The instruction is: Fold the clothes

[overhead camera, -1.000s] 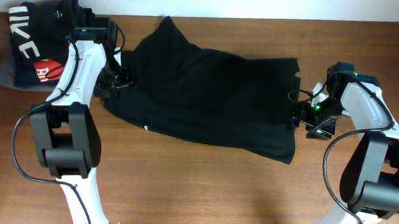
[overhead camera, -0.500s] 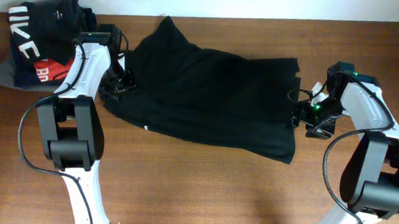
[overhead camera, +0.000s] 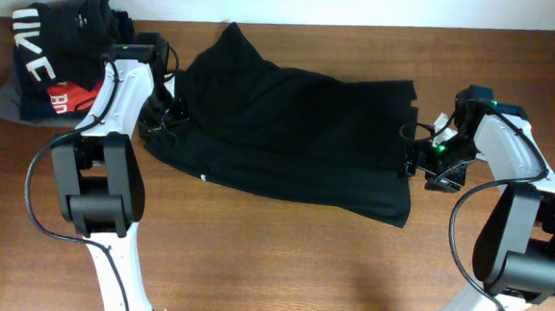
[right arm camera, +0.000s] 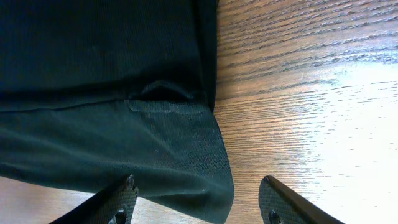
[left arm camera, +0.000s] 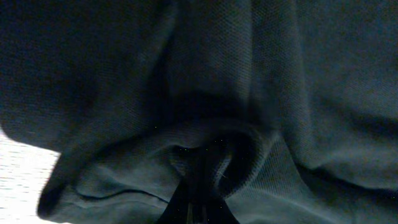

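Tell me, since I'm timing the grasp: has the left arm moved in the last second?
Yes. The left arm swung toward the black garment, uncovering more of the folded pile.

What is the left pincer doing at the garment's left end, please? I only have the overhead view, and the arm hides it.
Observer: The left wrist view shows the left pincer shut on a bunched fold of the black garment.
Operator: Thank you. Is the right pincer gripping too?
Observer: No. In the right wrist view the right pincer is open and grips nothing.
Operator: Where does it stand?
Observer: One finger is at the cloth's hem and the other is over bare table, with the garment's corner between them.
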Robot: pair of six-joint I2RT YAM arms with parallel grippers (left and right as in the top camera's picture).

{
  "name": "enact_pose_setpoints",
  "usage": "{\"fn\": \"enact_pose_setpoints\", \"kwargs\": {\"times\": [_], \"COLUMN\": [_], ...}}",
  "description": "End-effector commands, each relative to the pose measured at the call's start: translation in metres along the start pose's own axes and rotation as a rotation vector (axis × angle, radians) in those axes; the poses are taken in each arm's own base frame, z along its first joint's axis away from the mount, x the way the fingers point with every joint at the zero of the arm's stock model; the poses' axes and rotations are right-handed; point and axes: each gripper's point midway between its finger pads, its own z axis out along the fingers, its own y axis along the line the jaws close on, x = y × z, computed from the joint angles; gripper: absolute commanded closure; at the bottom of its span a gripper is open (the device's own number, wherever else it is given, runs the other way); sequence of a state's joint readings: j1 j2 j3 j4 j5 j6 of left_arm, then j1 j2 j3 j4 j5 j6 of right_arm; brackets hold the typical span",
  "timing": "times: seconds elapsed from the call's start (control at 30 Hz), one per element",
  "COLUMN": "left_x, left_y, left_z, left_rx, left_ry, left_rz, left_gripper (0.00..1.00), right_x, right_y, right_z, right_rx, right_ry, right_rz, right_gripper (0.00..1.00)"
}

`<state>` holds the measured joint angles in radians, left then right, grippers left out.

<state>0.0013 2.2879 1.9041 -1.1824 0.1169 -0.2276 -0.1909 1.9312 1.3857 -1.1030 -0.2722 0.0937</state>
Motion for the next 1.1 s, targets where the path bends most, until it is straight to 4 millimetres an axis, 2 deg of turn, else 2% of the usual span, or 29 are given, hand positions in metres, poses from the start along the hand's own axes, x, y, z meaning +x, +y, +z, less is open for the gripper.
{"fn": "enact_pose_setpoints", "kwargs": {"times": [0.0, 0.17, 0.63, 0.7, 0.77, 0.9, 0.93, 1.0, 1.07], "left_x": [-0.005, -0.009, -0.051, -0.054, -0.057, -0.058, -0.058, -0.058, -0.057], "left_y": [-0.022, -0.039, -0.049, -0.05, -0.051, -0.051, -0.051, -0.051, -0.051], "left_z": [-0.008, -0.018, -0.024, -0.025, -0.026, -0.026, -0.026, -0.026, -0.026], "left_rx": [0.117, 0.209, 0.275, 0.282, 0.286, 0.288, 0.287, 0.287, 0.286], "left_ry": [-0.003, -0.003, -0.15, -0.163, -0.175, -0.18, -0.18, -0.177, -0.173], "left_rz": [0.002, -0.075, -0.232, -0.244, -0.242, -0.24, -0.24, -0.24, -0.241], "left_gripper": [0.99, 0.98, 0.96, 0.91, 0.8, 0.29, 0.19, 0.09, 0.07], "right_x": [-0.005, -0.005, -0.003, -0.003, -0.003, -0.003, -0.003, -0.002, -0.002], "right_y": [0.002, 0.002, 0.002, 0.002, 0.002, 0.002, 0.002, 0.002, 0.002], "right_z": [-0.004, -0.004, -0.004, -0.004, -0.004, -0.004, -0.004, -0.004, -0.004], "right_rx": [-0.014, -0.014, -0.014, -0.014, -0.014, -0.013, -0.014, -0.014, -0.014], "right_ry": [-0.015, -0.013, -0.006, -0.006, -0.004, -0.003, -0.003, -0.003, -0.001], "right_rz": [-0.011, -0.011, -0.008, -0.008, -0.007, -0.007, -0.007, -0.007, -0.006], "right_gripper": [0.32, 0.32, 0.32, 0.32, 0.32, 0.32, 0.32, 0.32, 0.32]}}
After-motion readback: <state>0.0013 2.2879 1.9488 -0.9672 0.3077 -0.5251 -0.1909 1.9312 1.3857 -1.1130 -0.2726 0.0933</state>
